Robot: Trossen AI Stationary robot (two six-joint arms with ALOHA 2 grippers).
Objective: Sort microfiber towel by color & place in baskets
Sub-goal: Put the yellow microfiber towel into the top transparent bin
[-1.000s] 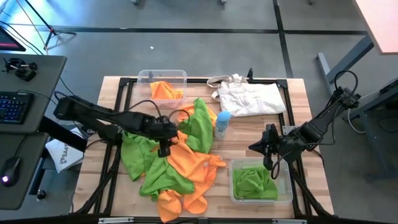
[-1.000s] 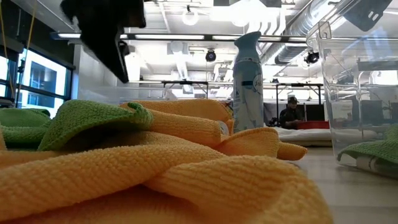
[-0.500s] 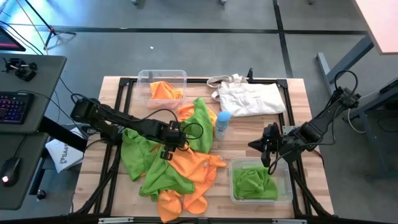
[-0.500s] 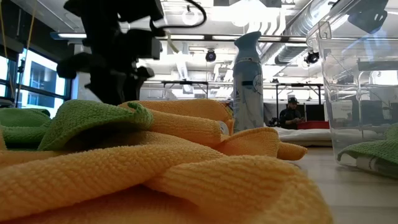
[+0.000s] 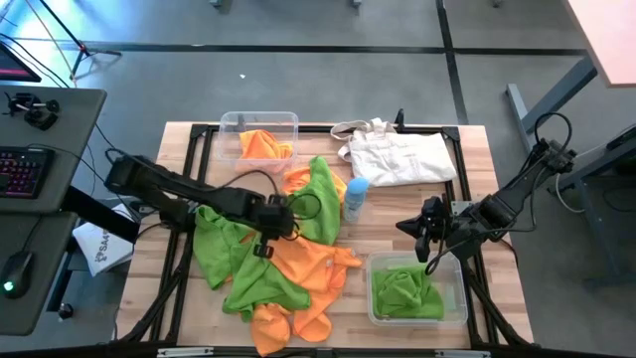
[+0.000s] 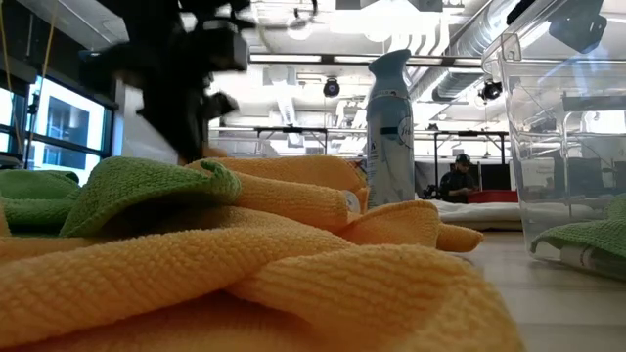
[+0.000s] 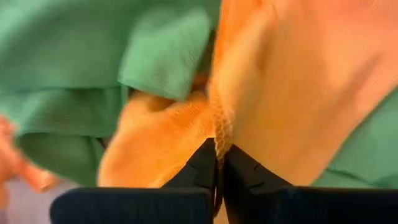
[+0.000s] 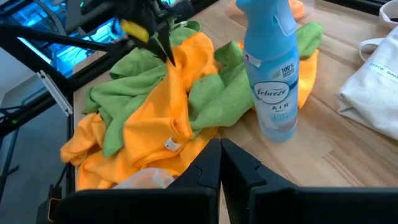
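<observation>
Left gripper (image 5: 264, 247), jaws pinched on an orange towel (image 7: 292, 81) in the pile beside the bottle (image 5: 355, 198). Right gripper (image 5: 425, 242), jaws closed and empty, hangs just right of the bottle.

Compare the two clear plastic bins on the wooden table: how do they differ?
The clear plastic bin at the table's far edge holds orange cloth; the clear plastic bin at the near right corner holds green cloth. The far bin sits nearer the left arm's side; the near bin lies just beside the right gripper. Both are see-through, rectangular, round-cornered and open-topped.
</observation>
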